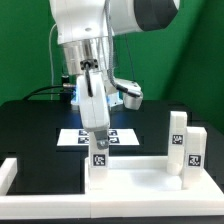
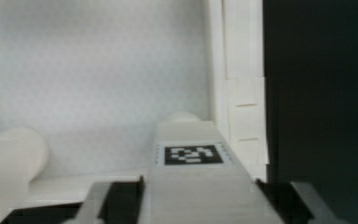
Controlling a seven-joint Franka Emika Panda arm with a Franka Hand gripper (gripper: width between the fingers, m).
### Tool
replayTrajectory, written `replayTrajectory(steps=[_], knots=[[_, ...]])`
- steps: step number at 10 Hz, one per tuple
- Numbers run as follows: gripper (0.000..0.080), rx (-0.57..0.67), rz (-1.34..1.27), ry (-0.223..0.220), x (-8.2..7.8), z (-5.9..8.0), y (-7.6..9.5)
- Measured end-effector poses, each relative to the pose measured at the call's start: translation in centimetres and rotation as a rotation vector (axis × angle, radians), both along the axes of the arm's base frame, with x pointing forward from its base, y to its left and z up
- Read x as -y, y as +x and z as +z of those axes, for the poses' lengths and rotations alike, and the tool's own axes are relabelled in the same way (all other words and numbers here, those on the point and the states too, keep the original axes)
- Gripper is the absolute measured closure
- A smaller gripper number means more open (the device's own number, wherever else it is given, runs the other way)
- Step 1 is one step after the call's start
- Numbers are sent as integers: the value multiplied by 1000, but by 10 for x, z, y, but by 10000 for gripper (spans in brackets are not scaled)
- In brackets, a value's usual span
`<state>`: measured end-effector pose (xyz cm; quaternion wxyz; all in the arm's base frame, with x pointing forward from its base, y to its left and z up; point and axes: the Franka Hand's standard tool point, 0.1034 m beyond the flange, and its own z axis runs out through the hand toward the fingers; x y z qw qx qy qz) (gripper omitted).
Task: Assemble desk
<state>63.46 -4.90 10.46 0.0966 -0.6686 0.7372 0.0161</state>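
My gripper (image 1: 98,140) is shut on a white leg (image 1: 98,165), held upright with its tag facing the camera. The leg's lower end is at the corner of the white tabletop (image 1: 140,178) on the exterior view's left. Two more legs (image 1: 177,133) (image 1: 194,150) stand upright at the tabletop's other end. In the wrist view the held leg (image 2: 194,150) runs between the dark fingers (image 2: 119,202) of the gripper (image 2: 201,205). Beneath it lie the tabletop's flat inner face (image 2: 105,80) and raised rim (image 2: 243,90). Whether the leg is seated in the tabletop is hidden.
The marker board (image 1: 120,136) lies on the black table behind the gripper. A white border rail (image 1: 8,172) runs along the exterior view's left edge. A rounded white shape (image 2: 7,165) sits beside the held leg in the wrist view; what it is I cannot tell.
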Motion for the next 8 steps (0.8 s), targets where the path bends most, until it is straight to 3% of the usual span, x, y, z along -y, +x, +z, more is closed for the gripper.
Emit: replayTrajectory(steps=[1, 2, 3, 4, 5, 8], knots=[[506, 8, 51, -7, 0, 0, 0], [328, 51, 282, -46, 1, 2, 2], [213, 74, 500, -53, -4, 4, 3], [213, 80, 588, -54, -7, 5, 1], [163, 104, 684, -78, -4, 4, -1], [153, 127, 915, -115, -1, 3, -2]])
